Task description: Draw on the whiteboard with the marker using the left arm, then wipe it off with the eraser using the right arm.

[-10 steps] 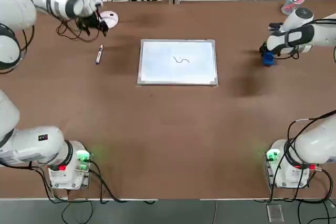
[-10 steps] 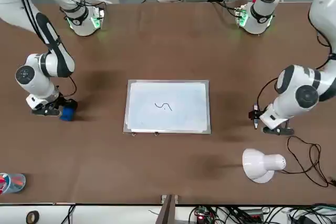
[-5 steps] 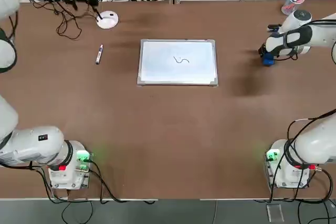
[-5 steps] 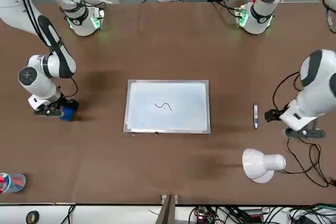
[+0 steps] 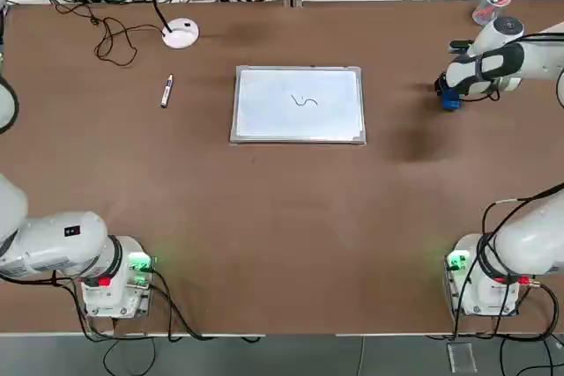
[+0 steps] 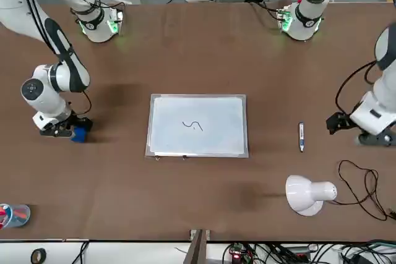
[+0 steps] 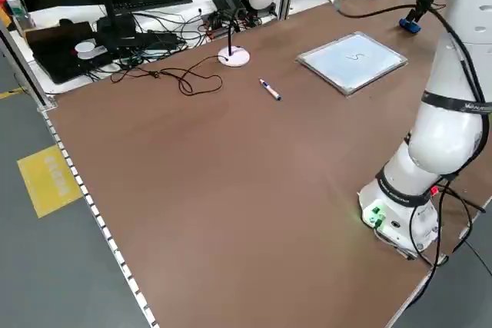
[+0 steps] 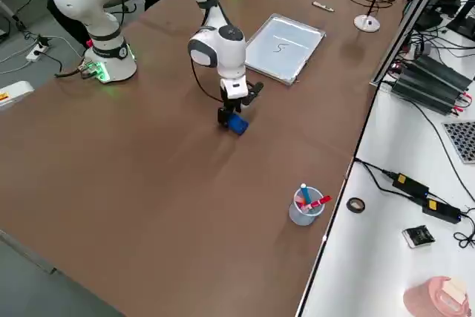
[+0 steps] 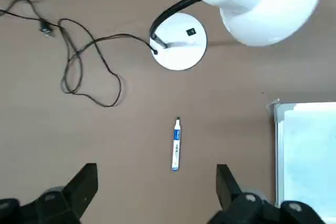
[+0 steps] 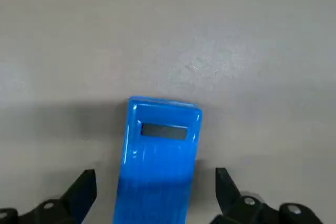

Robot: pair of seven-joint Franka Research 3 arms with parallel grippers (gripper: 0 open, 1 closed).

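The whiteboard lies flat mid-table with a small dark squiggle on it. The marker lies on the table to the board's left, held by nothing. My left gripper hangs open high above the marker, and its arm sits toward the table's left edge. The blue eraser rests on the table at the right. My right gripper is low over it and open, one finger on each side of the eraser with gaps between.
A white desk lamp with a looping black cable stands at the far left near the marker. A clear cup with red items stands beyond the eraser at the far right. Both arm bases line the near edge.
My left arm has risen high above the marker, leaving the top view. The marker stays on the table. The right gripper has stayed at the eraser.
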